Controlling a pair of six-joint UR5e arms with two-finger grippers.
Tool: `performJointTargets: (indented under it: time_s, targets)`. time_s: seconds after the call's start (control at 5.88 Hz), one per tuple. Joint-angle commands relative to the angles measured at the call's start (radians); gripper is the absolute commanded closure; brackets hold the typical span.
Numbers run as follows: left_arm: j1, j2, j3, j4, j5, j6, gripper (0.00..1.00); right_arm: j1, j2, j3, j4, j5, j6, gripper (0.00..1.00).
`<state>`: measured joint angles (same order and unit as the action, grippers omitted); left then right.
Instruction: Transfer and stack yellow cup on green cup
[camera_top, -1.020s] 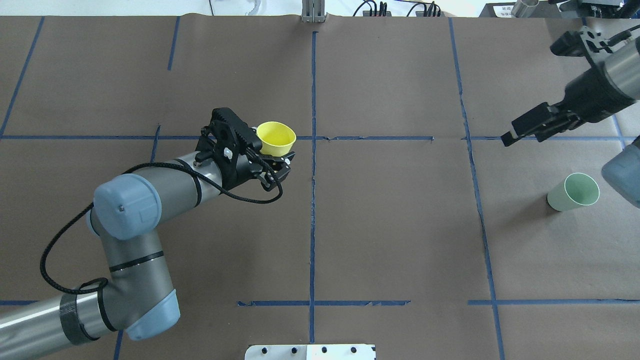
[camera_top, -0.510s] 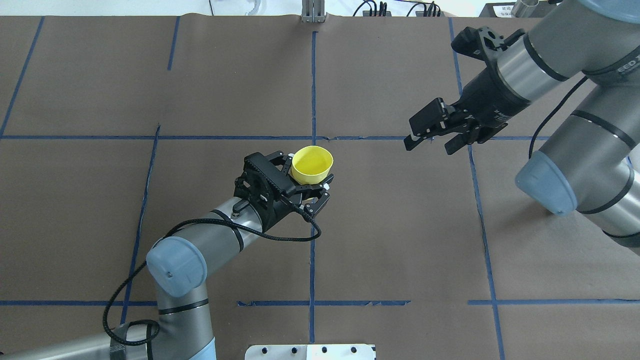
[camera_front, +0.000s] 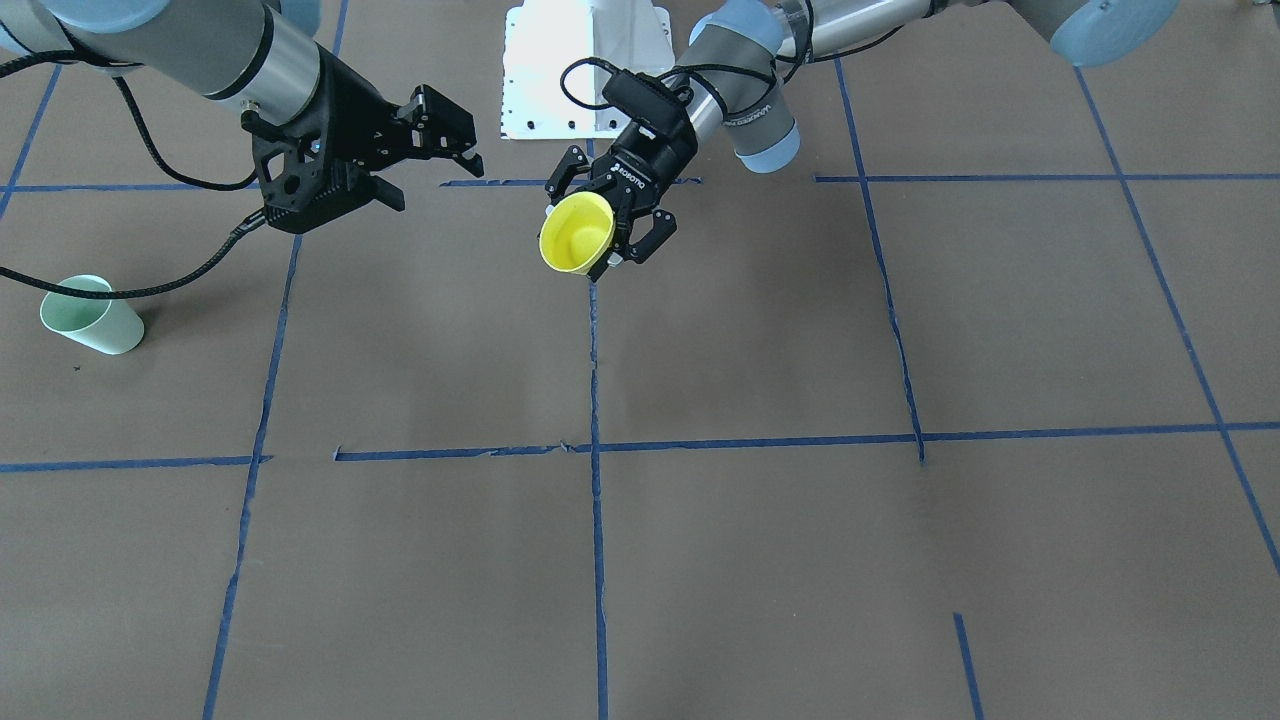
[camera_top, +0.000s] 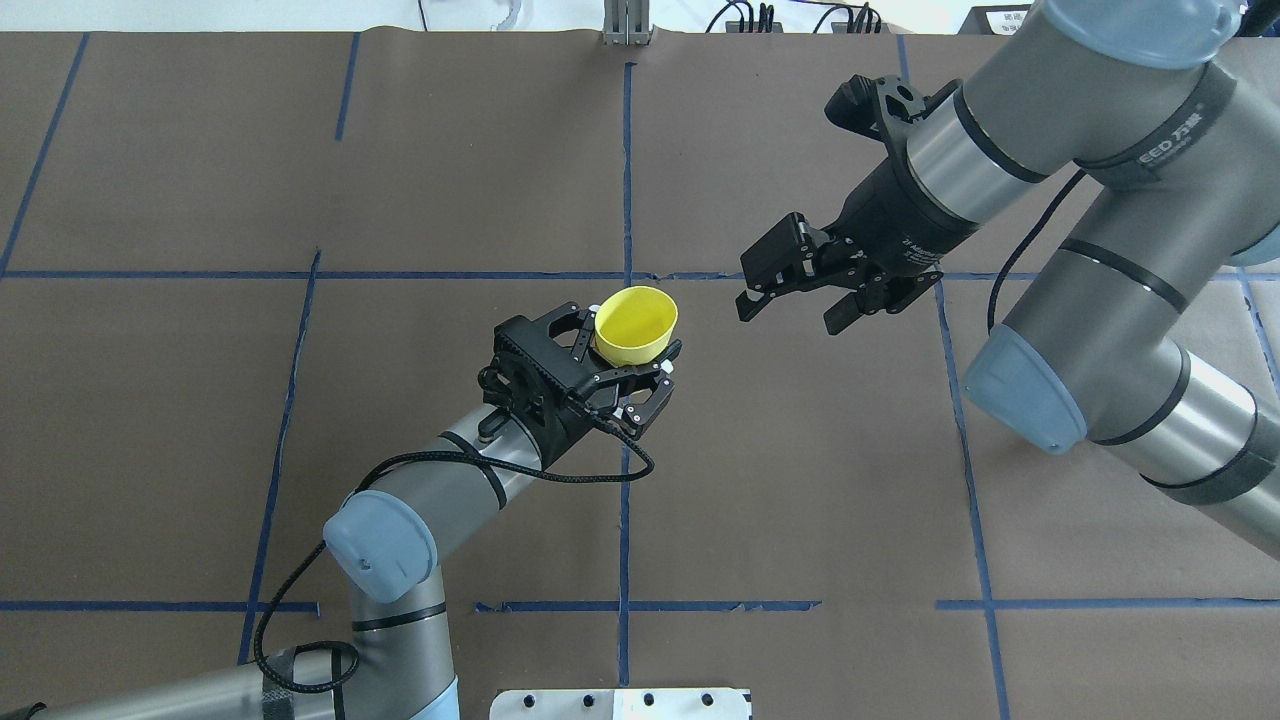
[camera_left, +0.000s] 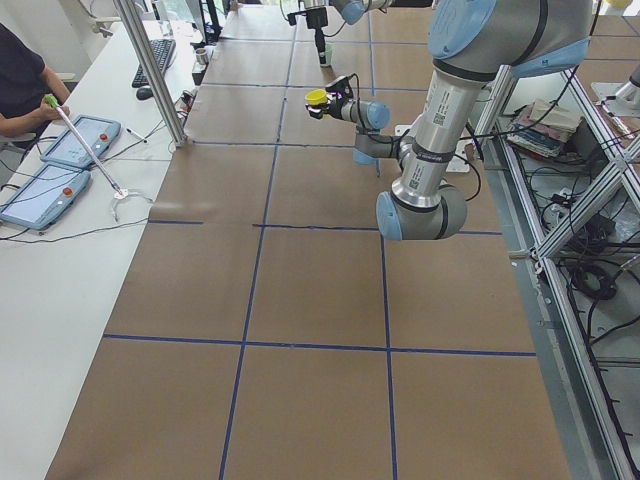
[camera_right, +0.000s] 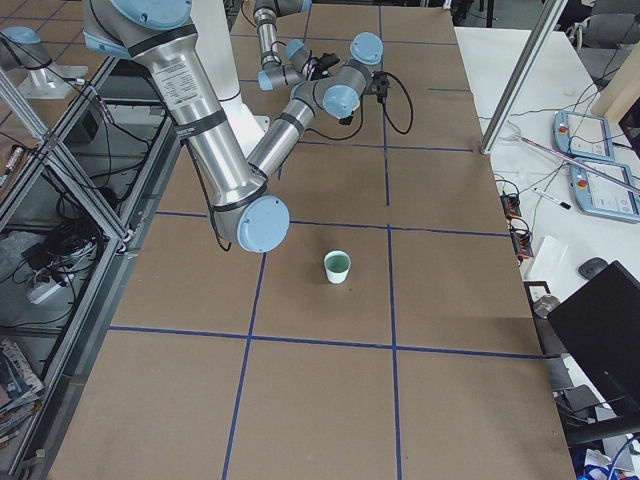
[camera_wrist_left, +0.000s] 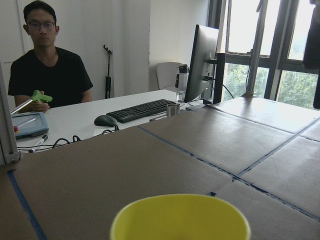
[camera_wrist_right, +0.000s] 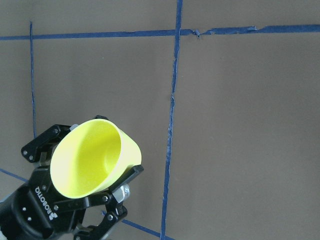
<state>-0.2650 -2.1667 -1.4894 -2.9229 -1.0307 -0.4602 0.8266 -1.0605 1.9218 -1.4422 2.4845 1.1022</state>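
Now the left gripper (camera_top: 625, 350) has brought the yellow cup (camera_top: 636, 322) rightward, from well left of the middle tape line (camera_top: 626, 180) up to that line. In the last half second it has barely shifted, so we take the carry to be nearly done. Its jaws pinch the cup low on its wall and hold it clear of the table (camera_top: 200, 150).

Further right, the right gripper (camera_top: 790, 312) has swung in from the table's right edge. It is now near the cup but still apart from it, jaws spread and empty, tips aimed at the cup. We judge that a hand-over is about to happen: the right gripper must close the gap and clamp the cup before the left one lets go.

Furthest right, the green cup (camera_front: 90, 315) stands upright on the table, well apart from both grippers. In the overhead view the right arm now covers it.

The yellow cup is plain, bright and handleless, wider at the rim. It is held so that its open mouth faces up. The right wrist view looks straight into its smooth, empty inside.
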Motion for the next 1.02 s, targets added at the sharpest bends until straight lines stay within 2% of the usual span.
performJointTargets:
  time_s: [0.0,0.51,0.85]
  targets:
    - [0.013,-0.002,0.000,-0.005,0.004,0.000,0.74,-0.015,0.061,-0.079,-0.001,-0.006,0.016,0.00]
    - [0.027,-0.012,0.003,0.010,0.001,0.006,0.72,-0.032,0.102,-0.150,0.000,-0.006,0.014,0.00]
    - [0.046,-0.024,0.003,0.022,0.000,0.161,0.72,-0.059,0.106,-0.170,0.000,-0.007,0.013,0.00]
